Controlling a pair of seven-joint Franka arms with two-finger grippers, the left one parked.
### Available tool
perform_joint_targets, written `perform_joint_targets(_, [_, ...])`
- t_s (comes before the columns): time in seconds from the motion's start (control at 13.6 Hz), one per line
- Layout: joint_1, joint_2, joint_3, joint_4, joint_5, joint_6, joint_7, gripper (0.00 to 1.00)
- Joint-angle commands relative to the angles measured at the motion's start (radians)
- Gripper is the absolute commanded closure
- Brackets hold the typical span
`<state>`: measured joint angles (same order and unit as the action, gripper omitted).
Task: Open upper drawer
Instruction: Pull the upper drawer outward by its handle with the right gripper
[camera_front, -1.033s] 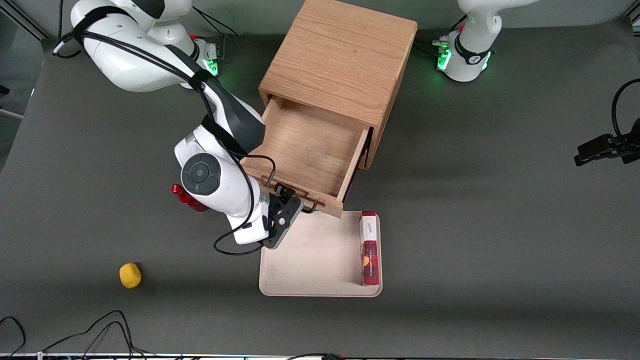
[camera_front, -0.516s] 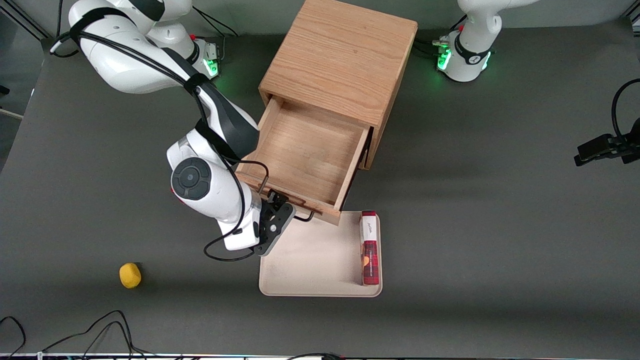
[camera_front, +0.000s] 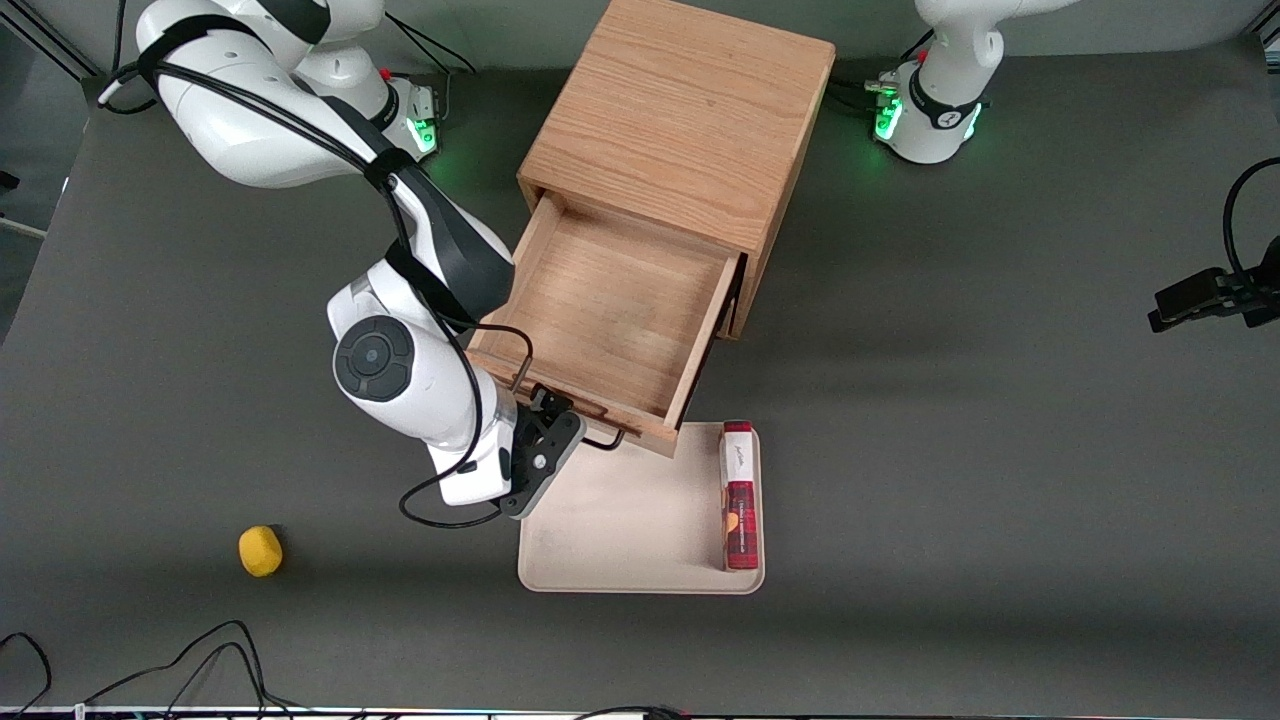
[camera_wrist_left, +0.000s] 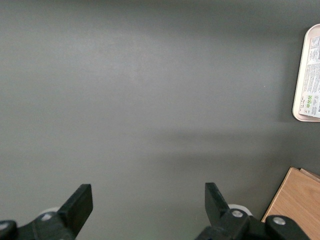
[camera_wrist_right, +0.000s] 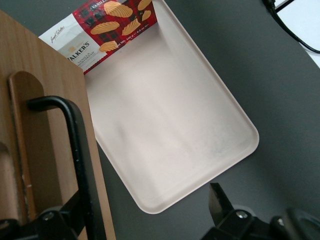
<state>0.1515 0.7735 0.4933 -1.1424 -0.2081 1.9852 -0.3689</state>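
I see the upper drawer (camera_front: 610, 300) pulled out, empty; hand (camera_front: 553, 412) spread open at its handle (camera_wrist_right: 77, 160), gripping nothing; tray (camera_front: 620, 520) holds 1 biscuit box (camera_front: 740, 497).

light oak upper drawer (camera_front: 610, 310) with black handle (camera_wrist_right: 75, 150), red tartan biscuit box (camera_front: 740, 505), pale beige tray (camera_front: 620, 530), yellow lump (camera_front: 260, 551) lower left.

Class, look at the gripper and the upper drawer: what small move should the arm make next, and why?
Probably back the gripper off the black handle, toward the front camera, above the tray. The upper drawer already stands far out of the cabinet, and the fingers are spread open around the handle, not clamped on it.
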Motion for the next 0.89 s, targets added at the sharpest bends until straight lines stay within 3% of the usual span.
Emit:
perform_joint_targets(0.0, [0.005,0.024,-0.013,0.064,0.018,0.007,-0.007,0.00])
perform_joint_targets(0.44, [0.006,0.023,-0.016,0.116,0.095,-0.043,0.008,0.00])
perform_joint_targets(0.81, [0.005,0.020,-0.012,0.171,0.101,-0.100,0.008,0.00])
